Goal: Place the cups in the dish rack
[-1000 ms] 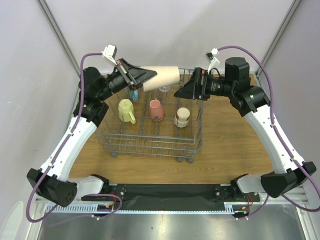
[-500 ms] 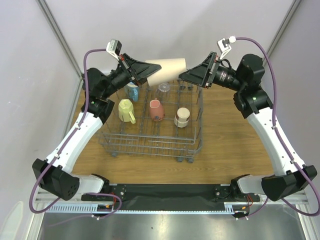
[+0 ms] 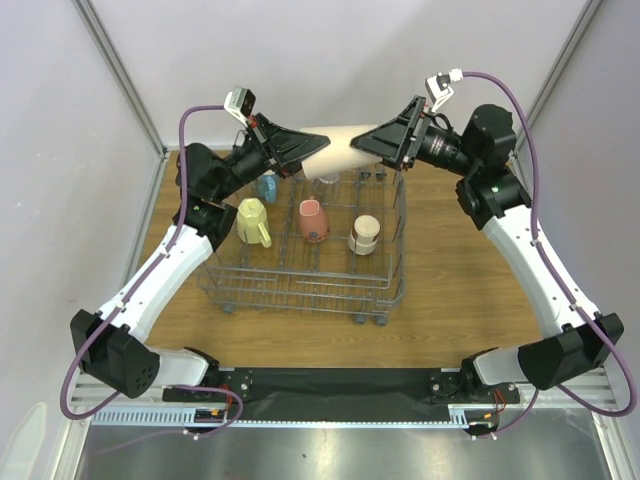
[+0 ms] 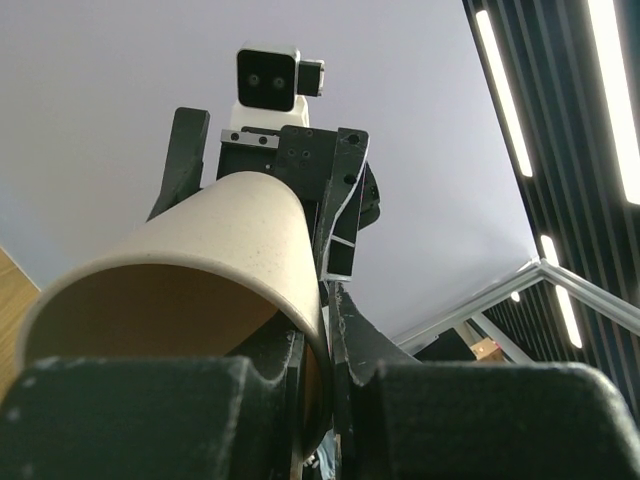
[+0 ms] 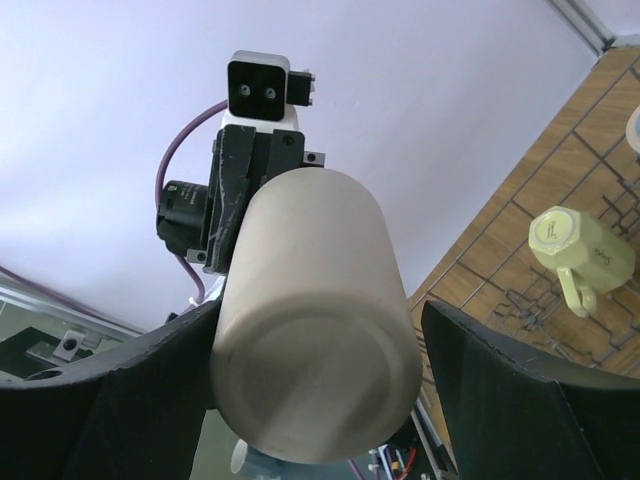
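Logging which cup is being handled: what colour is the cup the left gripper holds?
The cup is plain beige, no pattern; clearest in the right wrist view.

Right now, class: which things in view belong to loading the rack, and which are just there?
Belong: dish rack; beige cup held aloft; yellow mug, pink cup, cream-and-brown cup, blue cup already racked.
Just there: wooden table; purple cables.
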Robot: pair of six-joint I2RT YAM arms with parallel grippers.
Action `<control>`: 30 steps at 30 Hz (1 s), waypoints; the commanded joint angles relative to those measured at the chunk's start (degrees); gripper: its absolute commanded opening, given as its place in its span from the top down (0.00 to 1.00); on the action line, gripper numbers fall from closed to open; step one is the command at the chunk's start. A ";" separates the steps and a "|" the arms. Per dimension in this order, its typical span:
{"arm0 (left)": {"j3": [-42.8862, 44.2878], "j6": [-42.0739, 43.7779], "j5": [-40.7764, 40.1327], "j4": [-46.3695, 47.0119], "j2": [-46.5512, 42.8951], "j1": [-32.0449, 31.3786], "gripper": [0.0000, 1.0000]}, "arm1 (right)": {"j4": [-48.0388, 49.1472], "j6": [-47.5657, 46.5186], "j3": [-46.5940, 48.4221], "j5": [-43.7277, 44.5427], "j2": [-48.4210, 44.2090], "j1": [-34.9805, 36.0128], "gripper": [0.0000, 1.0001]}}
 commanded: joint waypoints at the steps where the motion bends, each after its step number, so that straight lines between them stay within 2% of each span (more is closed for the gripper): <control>1: 0.46 -1.22 0.67 4.74 0.41 -0.36 1.00 | 3.41 0.48 0.15 0.08 0.20 0.65 0.14; 5: 0.20 -1.22 1.90 4.56 0.76 -0.36 1.00 | 3.50 0.75 0.06 0.16 0.73 0.91 0.26; 8: -0.33 -0.78 2.69 3.16 0.94 -0.36 0.99 | 4.21 0.66 -0.03 -0.10 1.09 1.09 0.58; 9: -0.42 0.35 2.87 1.85 0.68 -0.28 0.76 | 3.77 0.05 0.14 0.16 1.26 1.09 0.76; 10: -0.59 1.06 2.96 -1.03 0.50 -0.19 0.63 | 3.07 -0.31 0.41 0.51 1.35 1.00 0.84; 11: -0.68 1.94 3.04 -2.54 0.33 0.25 0.46 | 1.84 -1.09 0.76 1.04 1.70 0.91 1.00; 12: -0.68 3.86 3.39 -4.04 -0.11 0.60 0.37 | -1.82 -2.67 1.37 2.17 1.88 0.74 1.00; 13: -0.42 4.84 3.75 -7.18 -0.12 0.95 0.23 | -3.43 -3.55 2.25 2.71 2.14 0.56 1.00; 14: -0.33 5.63 4.10 -8.17 -0.29 2.00 0.01 | -4.49 -4.17 2.34 3.06 2.23 0.47 1.00; 16: -0.59 8.00 4.89 -10.36 -1.16 3.32 0.00 | -6.51 -5.40 2.43 4.55 2.40 0.12 1.00; 18: 0.89 13.59 4.54 -18.77 -2.13 5.78 0.00 | -9.48 -6.80 2.78 5.87 2.58 -0.32 1.00; 19: 2.38 17.20 2.63 -24.38 -3.35 6.66 0.00 | -11.07 -8.64 3.74 7.70 2.93 -0.41 1.00; 20: 4.40 21.24 0.78 -39.15 -3.63 8.32 0.00 | -12.92 -9.96 4.53 8.68 3.28 -0.67 1.00; 21: 8.77 28.68 -1.24 -45.73 -3.89 9.21 0.00 | -16.59 -11.20 5.41 9.47 4.41 -0.85 1.00; 22: 10.73 31.62 -5.70 -51.37 -3.98 10.09 0.00 | -18.28 -12.34 6.29 10.61 4.95 -0.85 1.00; 24: 14.33 37.50 -8.19 -62.96 -3.98 12.72 0.00 | -22.40 -15.59 8.66 13.60 6.61 -0.67 1.00; 27: 16.01 41.66 -12.76 -70.99 -5.38 15.80 0.00 | -24.88 -19.63 11.91 16.33 9.25 -0.32 1.00; 30: 15.93 43.95 -14.44 -72.60 -8.01 16.60 0.00 | -30.83 -23.57 18.39 20.96 11.63 0.73 1.00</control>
